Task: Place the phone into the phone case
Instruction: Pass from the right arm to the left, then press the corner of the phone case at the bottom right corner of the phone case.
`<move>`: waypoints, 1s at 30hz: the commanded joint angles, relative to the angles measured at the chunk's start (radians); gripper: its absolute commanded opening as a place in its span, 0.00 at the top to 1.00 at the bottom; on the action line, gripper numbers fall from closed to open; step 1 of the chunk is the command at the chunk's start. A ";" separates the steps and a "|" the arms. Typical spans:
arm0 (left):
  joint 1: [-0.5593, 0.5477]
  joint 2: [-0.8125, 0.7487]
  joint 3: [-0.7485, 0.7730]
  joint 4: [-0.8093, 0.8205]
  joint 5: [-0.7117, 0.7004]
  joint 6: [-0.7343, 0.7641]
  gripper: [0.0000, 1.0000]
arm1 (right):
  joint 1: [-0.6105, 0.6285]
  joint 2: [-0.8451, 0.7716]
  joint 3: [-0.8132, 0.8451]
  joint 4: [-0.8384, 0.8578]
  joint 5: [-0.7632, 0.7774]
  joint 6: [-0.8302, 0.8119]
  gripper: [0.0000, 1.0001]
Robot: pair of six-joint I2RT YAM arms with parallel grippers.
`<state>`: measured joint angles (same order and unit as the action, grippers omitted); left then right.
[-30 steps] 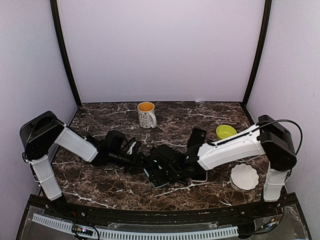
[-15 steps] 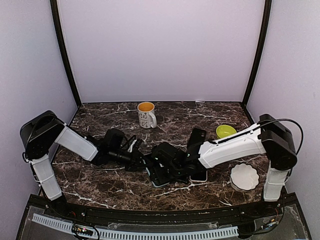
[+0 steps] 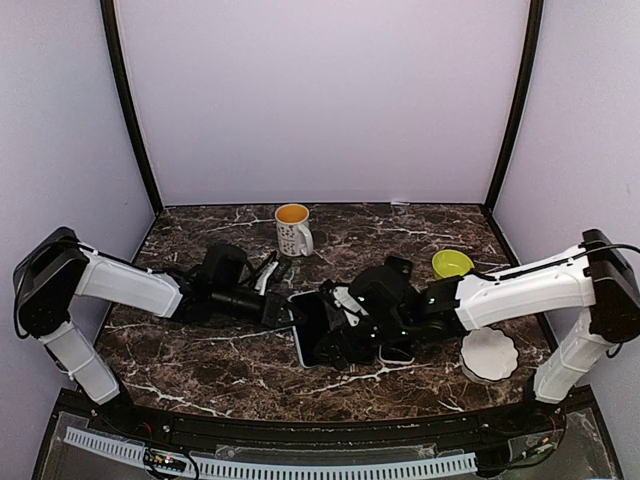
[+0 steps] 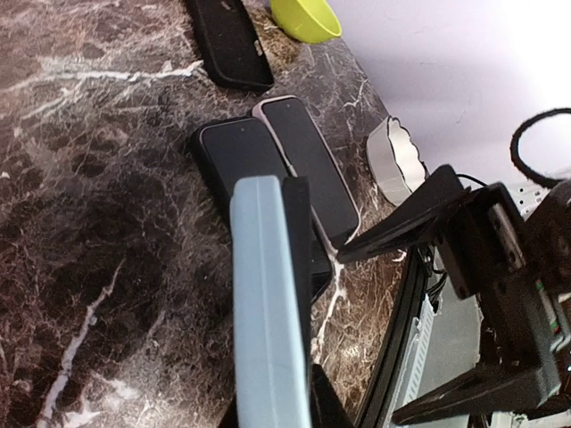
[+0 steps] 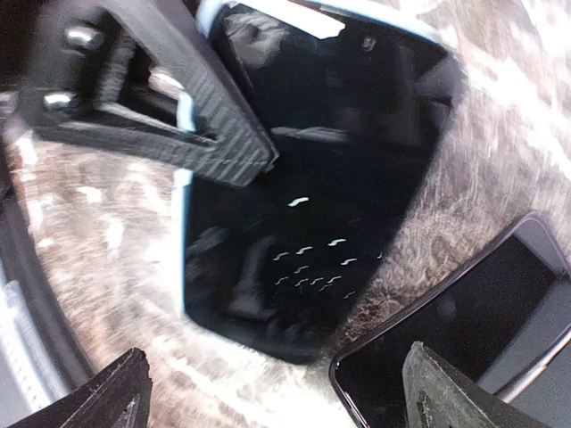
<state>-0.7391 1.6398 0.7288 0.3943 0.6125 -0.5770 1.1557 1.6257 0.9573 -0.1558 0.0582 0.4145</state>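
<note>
A phone (image 3: 312, 332) with a black screen and a light-blue rim and back sits at the table's middle; whether the blue is a case around it I cannot tell. My left gripper (image 3: 284, 312) is shut on its far-left end, with a jaw on each face. The left wrist view shows the phone (image 4: 268, 303) edge-on between those jaws (image 4: 272, 412). My right gripper (image 3: 345, 338) hovers open just right of it, and its fingertips (image 5: 116, 397) straddle the phone's screen (image 5: 303, 205) without touching. A black phone case (image 3: 393, 272) lies flat farther back.
A black phone (image 4: 234, 153) and a pink-rimmed phone (image 4: 310, 169) lie side by side under the right arm. A mug (image 3: 292, 228) stands at the back, a green bowl (image 3: 451, 263) at the right and a white fluted dish (image 3: 489, 352) at the near right.
The left gripper has shut on the light-blue phone and shifted it up and away. The right gripper has opened wider and drawn back to the right.
</note>
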 commanded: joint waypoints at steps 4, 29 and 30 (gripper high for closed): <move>-0.010 -0.209 -0.037 0.178 0.206 0.111 1.00 | -0.079 -0.263 -0.098 0.144 -0.324 -0.169 0.01; -0.047 -0.375 0.176 0.120 0.387 0.245 1.00 | -0.087 -0.361 -0.061 0.262 -0.530 -0.150 0.97; -0.056 -0.374 0.184 0.109 0.376 0.248 1.00 | -0.087 -0.362 -0.062 0.271 -0.512 -0.144 1.00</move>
<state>-0.7635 1.2911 0.8539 0.4839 0.9970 -0.3492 1.0691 1.2629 0.8677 0.0593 -0.4946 0.2501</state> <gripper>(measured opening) 0.121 0.145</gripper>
